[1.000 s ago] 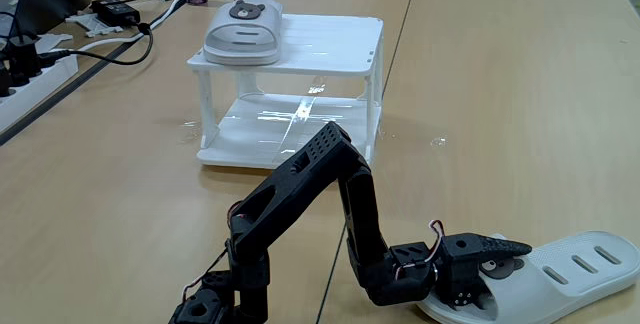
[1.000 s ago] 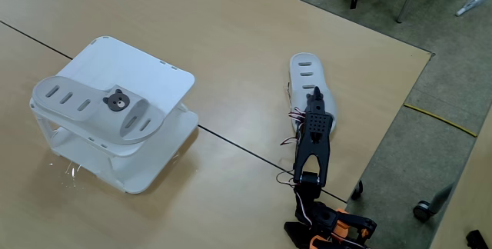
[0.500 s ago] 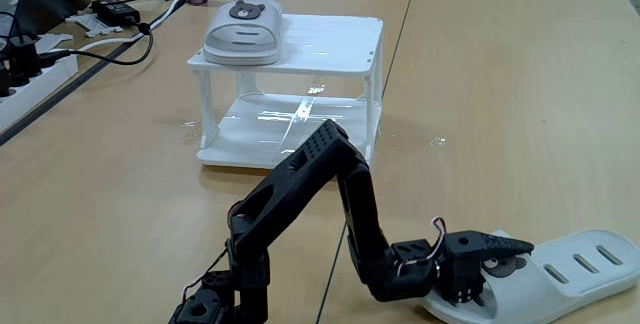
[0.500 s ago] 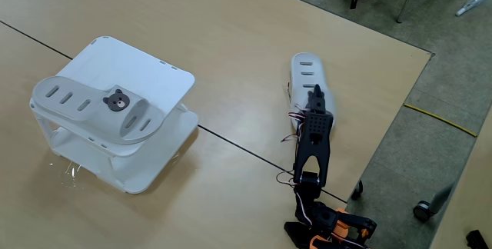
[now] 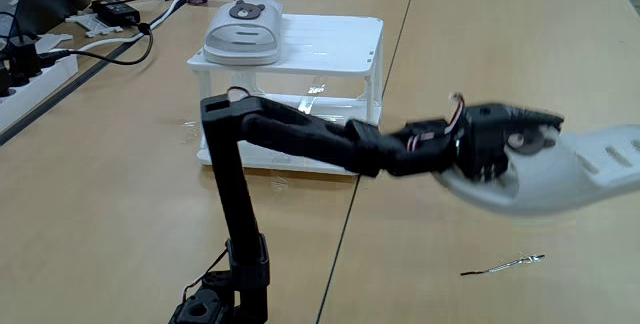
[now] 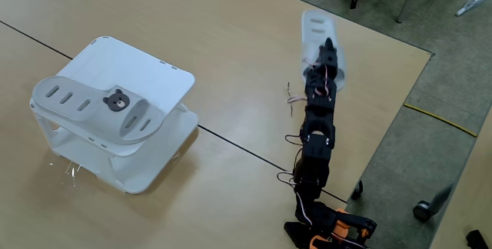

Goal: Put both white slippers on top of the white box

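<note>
While the gripper (image 5: 520, 142) pinches the second slipper (image 5: 570, 169) at its strap end and carries it in the air, we have the hardest part of the carry in hand. In a fixed view the arm (image 5: 300, 139) is stretched out nearly level, and the slipper hangs blurred beyond the gripper, well apart from the box (image 5: 300, 44) and to its right. In the other fixed view the slipper (image 6: 319, 30) again lies far right of the box (image 6: 165, 76), above the table (image 6: 231, 41).

The first slipper (image 5: 242, 29) already lies on the box, along the left part of the top, its bear face nearer the near end. That leaves the right part of the top bare, and we judge it wide enough for the second one.

To do this well, we should keep the jaws pressed firmly on the slipper, since it is long and held at one end, so it may swing or droop. We should bring it toward the box high enough to pass the near rim, then turn it to lie beside the first slipper, not across it. We would lower it until the sole rests flat on the top before letting go, taking care not to nudge the first slipper or push the light box.
</note>
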Tool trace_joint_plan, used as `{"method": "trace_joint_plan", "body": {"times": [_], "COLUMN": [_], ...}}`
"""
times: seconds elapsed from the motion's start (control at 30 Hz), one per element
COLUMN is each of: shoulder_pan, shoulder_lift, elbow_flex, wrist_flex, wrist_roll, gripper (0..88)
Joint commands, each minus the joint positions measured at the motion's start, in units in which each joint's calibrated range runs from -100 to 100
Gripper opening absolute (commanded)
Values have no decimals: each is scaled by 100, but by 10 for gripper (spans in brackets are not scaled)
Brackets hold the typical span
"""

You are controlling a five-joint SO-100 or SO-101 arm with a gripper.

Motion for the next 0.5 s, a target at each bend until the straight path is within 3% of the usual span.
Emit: {"method": "trace_joint_plan", "body": {"times": [0.0, 0.17, 0.47], "shoulder_pan": [-23, -23, -23], "shoulder_lift": [-974, -890, -890], "elbow_flex": [-1595, -2813, -2840], "wrist_flex": [920, 2266, 2309], "wrist_roll": [42, 42, 42], "gripper": [8, 8, 8]}}
